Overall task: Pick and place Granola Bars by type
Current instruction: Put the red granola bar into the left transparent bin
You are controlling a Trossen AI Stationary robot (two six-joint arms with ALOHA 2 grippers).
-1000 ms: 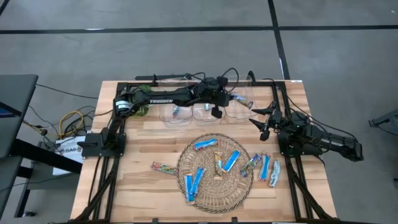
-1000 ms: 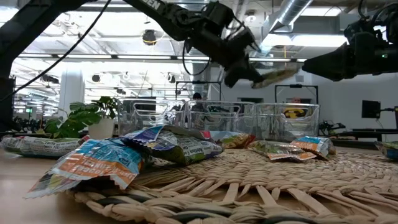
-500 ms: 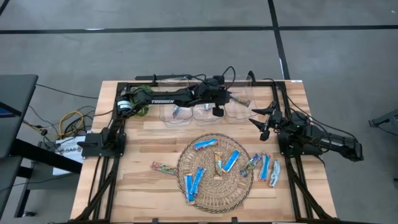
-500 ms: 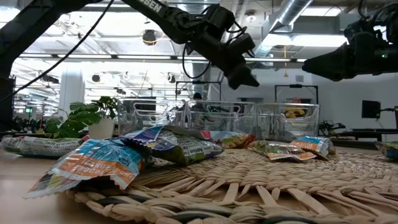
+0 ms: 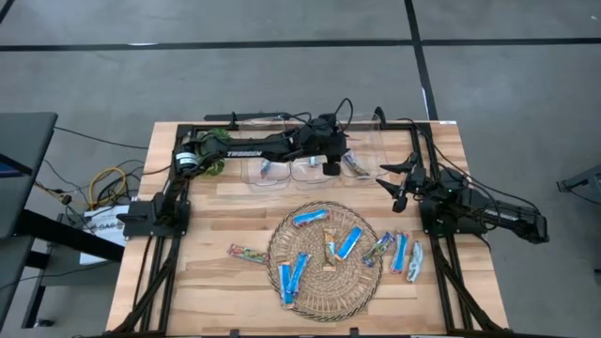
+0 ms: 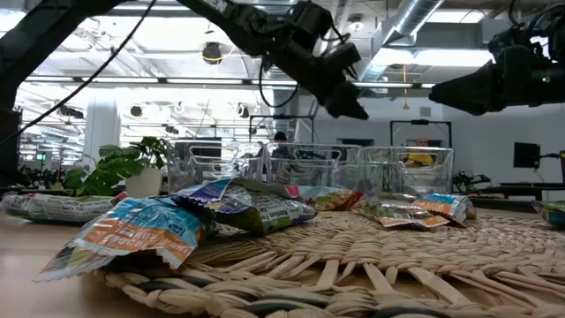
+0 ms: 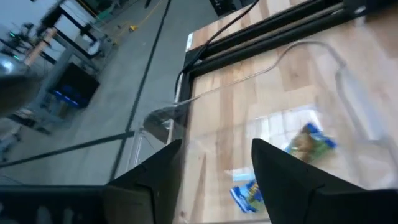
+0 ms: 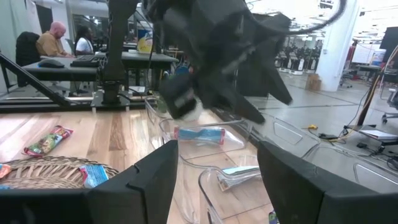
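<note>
Shiny-wrapped Granola Bars [image 5: 348,243], judged light, crinkly and slippery, best pinched across the middle, are scattered on the wicker mat [image 5: 324,291] while the left gripper [image 5: 331,155] is held open and empty over the bins [image 5: 371,167], the right gripper [image 5: 396,185] open nearby.

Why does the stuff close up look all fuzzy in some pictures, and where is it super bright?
In the low view the nearest granola bar and the woven mat are soft, while ceiling lights glare behind. In the left wrist view the clear bin is smeared. In the right wrist view the left gripper looks blurry.
</note>
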